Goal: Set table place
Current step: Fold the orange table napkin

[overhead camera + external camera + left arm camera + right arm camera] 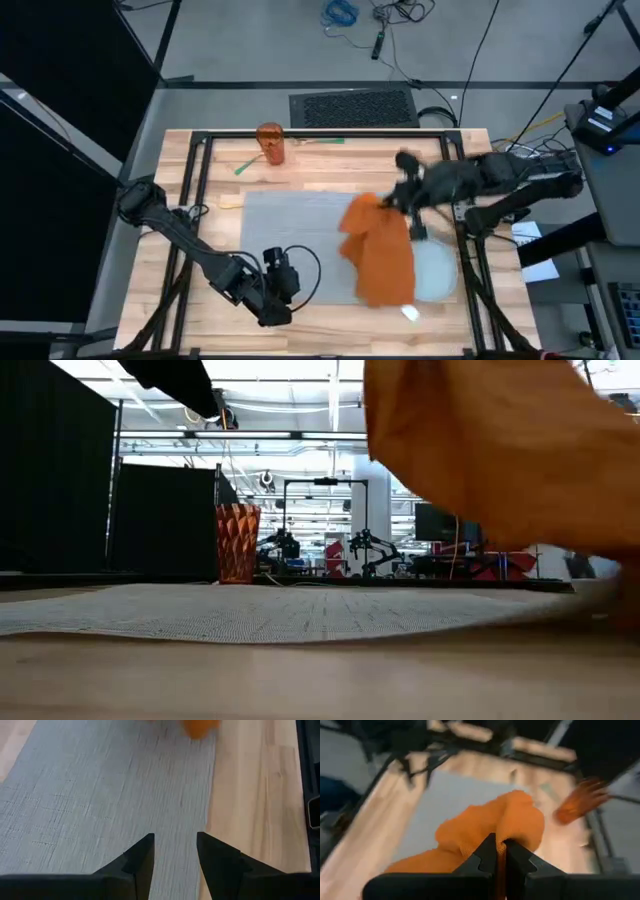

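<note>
On the table (150, 270) lie one grey placemat (290, 225) and one pale plate (440, 270); one orange napkin hangs from the right gripper. One orange cup (271, 143) stands beyond the placemat. Two grippers, left (280, 300) and right (385, 203), are over it.

— What is seen along the table (300, 680) at its own height?

— The grey placemat (280, 610) is laid flat across the wood, and an orange faceted cup (237, 542) is stood upright beyond its far edge.

— And above?

— An orange napkin (500, 450) is hung over the right side. A pale rim (600, 592) beneath it, possibly a plate, is only partly seen.
</note>
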`<action>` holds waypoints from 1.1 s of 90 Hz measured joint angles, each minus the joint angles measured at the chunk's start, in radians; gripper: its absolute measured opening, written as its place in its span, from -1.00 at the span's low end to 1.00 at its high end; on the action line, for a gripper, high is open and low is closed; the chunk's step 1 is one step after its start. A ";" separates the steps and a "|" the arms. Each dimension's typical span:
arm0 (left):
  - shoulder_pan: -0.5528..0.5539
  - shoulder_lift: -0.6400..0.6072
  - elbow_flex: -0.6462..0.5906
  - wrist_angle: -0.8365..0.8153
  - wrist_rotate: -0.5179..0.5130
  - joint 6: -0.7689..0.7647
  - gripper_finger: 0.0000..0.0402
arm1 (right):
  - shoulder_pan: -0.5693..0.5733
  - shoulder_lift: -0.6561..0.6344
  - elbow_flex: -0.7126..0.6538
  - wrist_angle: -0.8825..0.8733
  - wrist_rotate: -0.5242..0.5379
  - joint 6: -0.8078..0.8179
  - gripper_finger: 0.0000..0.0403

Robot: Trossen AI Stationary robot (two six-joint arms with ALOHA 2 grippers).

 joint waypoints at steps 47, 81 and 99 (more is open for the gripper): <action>0.030 0.000 0.000 0.007 0.000 0.023 -0.34 | -0.435 0.352 0.448 -0.239 -0.310 -0.161 -1.00; 0.029 0.000 0.000 -0.001 -0.010 0.033 -0.34 | -0.427 0.409 0.104 -0.032 -0.373 -0.134 -1.00; 0.026 0.000 -0.001 -0.033 -0.011 0.055 -0.34 | -0.411 0.332 -0.053 0.019 -0.400 -0.062 -1.00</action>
